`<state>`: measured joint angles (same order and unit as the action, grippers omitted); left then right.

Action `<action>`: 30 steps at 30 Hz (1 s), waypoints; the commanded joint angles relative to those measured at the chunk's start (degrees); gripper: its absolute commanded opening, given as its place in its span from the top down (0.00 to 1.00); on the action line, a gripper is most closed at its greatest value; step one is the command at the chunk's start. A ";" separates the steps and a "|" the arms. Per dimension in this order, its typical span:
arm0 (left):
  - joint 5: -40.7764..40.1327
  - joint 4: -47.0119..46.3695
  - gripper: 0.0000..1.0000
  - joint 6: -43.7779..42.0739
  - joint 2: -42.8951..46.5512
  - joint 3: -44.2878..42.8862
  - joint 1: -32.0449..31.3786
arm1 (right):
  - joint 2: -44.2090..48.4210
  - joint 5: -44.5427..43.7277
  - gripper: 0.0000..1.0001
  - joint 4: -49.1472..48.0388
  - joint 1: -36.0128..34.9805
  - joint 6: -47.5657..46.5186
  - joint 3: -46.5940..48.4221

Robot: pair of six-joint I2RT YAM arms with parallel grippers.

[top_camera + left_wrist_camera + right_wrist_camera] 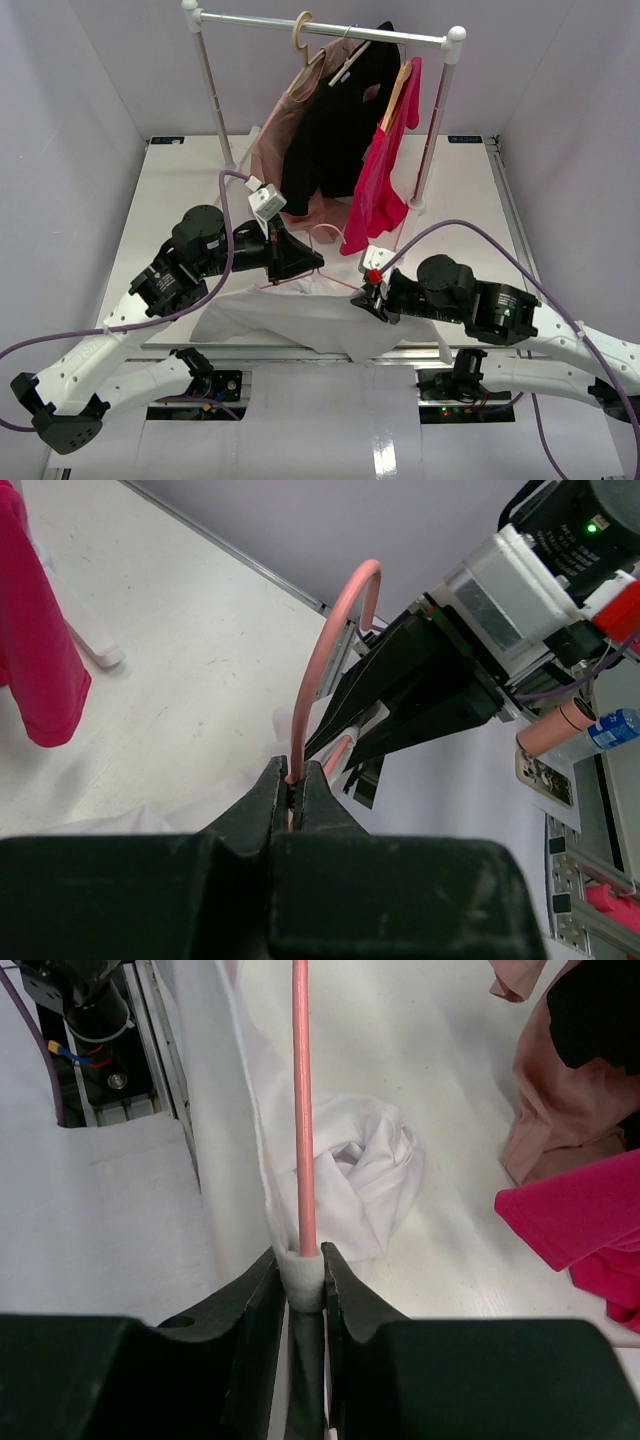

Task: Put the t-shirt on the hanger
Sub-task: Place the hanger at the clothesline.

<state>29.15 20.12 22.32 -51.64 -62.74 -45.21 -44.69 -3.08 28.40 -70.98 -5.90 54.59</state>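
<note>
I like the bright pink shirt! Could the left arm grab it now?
Probably not yet: the left claw is shut on the hanger, so it cannot grip the bright pink shirt.

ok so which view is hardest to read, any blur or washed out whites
Top external: soft even light, sharp throughout. Left wrist: the near black fingers are a dark mass with little detail, while the hanger is in focus. Right wrist: the hardest, since the white t-shirt nearly washes into the bright table.

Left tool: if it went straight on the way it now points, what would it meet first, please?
Probably the right tool, facing it just past the hanger it clamps; depth is unclear.
</note>
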 commanded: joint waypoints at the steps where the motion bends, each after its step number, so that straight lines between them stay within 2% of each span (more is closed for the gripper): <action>1: 1.11 -1.70 1.00 0.09 1.80 -1.60 0.21 | -1.01 2.06 0.84 -1.28 0.01 -1.04 2.00; 2: 1.66 -1.84 1.00 -0.10 1.98 -1.61 0.21 | -1.28 2.53 0.92 -1.41 0.05 -1.05 2.38; 5: 3.62 -1.14 1.00 -0.61 1.89 -2.99 0.21 | -1.54 4.75 0.92 -1.33 0.05 -1.31 3.24; 9: 4.75 4.60 0.66 -1.79 0.26 -6.84 0.21 | 0.83 6.81 0.92 -1.79 0.04 -1.57 2.92; 15: 4.81 11.18 0.45 -4.59 -0.82 -11.51 0.21 | 4.55 7.13 0.92 -1.44 -0.03 -0.96 2.87; 24: -3.52 26.72 0.38 -11.47 -2.33 -20.06 0.21 | 7.48 5.49 0.92 2.19 0.03 -0.78 5.88; 27: -3.66 29.50 0.34 -13.94 -2.51 -22.04 0.21 | 8.59 5.11 0.92 2.80 0.05 -0.81 6.55; 30: -0.07 32.70 0.31 -17.24 -3.25 -23.48 0.21 | 9.18 5.50 0.92 3.46 0.01 -0.87 7.16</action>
<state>27.51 46.13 10.79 -54.52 -83.04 -45.17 -37.13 2.55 33.40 -70.89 -6.50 57.84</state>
